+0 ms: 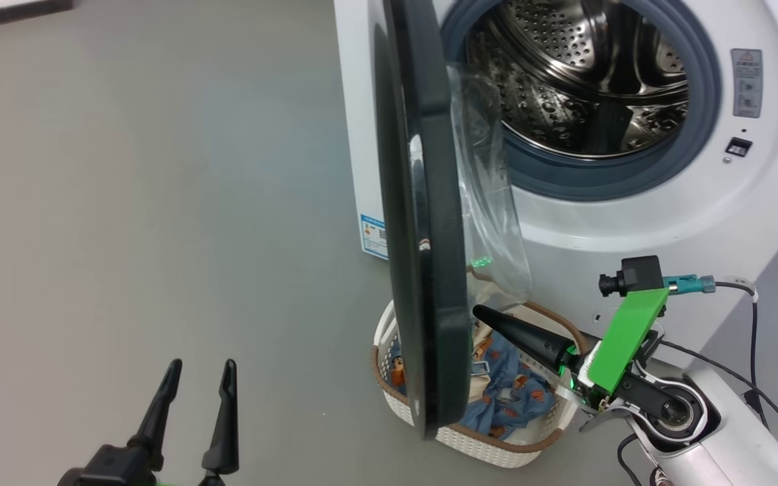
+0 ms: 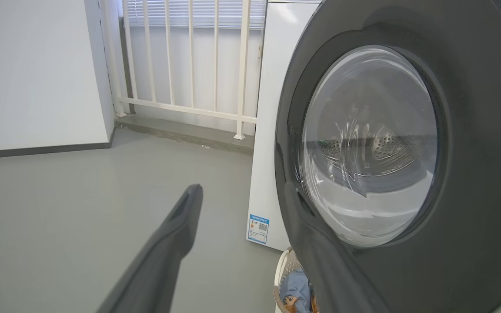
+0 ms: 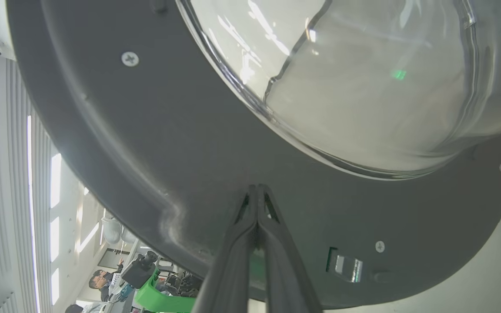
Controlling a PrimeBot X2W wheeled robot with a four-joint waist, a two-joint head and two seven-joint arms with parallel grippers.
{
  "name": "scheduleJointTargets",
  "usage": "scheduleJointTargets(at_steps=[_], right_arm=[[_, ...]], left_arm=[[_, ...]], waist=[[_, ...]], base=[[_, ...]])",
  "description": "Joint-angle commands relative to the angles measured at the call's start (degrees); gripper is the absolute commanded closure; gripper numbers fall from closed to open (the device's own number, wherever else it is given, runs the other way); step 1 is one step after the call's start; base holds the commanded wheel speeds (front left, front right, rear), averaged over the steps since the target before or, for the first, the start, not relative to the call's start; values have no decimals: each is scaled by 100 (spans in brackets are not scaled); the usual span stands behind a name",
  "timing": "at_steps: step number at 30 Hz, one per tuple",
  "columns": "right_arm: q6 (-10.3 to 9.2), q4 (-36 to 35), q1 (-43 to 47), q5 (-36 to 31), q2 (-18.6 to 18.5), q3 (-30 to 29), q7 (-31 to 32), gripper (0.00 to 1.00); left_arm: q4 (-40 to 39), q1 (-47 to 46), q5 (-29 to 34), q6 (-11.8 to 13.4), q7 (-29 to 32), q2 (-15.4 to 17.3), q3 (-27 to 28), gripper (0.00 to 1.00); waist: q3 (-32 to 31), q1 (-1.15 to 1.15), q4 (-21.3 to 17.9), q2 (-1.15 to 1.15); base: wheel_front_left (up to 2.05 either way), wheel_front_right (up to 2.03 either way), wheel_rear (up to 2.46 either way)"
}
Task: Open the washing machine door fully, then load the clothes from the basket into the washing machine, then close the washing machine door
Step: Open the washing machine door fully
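Evidently the washing machine door [image 1: 423, 223] is only partly swung out. In the head view it is seen edge-on, standing roughly square to the front of the washing machine [image 1: 632, 229], with the glass bowl bulging toward the bare steel drum [image 1: 585, 74]. The right gripper [image 1: 478, 310] is pinched shut with nothing held, and its joined tips are set at the door's inner black rim just below the glass, touching it as far as can be judged from the right wrist view [image 3: 257, 188]. Such a closed point is suited to pushing rather than grasping, so the door is probably being nudged wider. Under the door's lower edge the basket [image 1: 497, 449] is placed on the floor close to the machine, and the clothes [image 1: 517, 395] are heaped inside it, not yet loaded. Well apart, low at the left over bare floor, the left gripper [image 1: 201, 366] is held spread wide and empty — kept free, it may be supposed, for the loading.
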Motion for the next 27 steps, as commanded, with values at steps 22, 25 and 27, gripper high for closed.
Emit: scheduleJointTargets(at_steps=[22, 25, 27], right_arm=[[57, -941, 493, -603, -343, -292, -867, 0], [57, -1022, 548, -745, -436, -290, -1050, 0], [57, -1080, 576, -835, -480, -283, -1190, 0]], left_arm=[[-148, -141, -14, -44, -47, 83, 181, 0], [-133, -143, -34, -30, -47, 83, 195, 0], [-134, -132, -45, -16, -47, 83, 196, 0]], waist=[[-101, 0, -1180, 0], [-105, 0, -1345, 0], [-106, 0, -1444, 0]], base=[[0, 0, 0], [0, 0, 0], [0, 0, 0]])
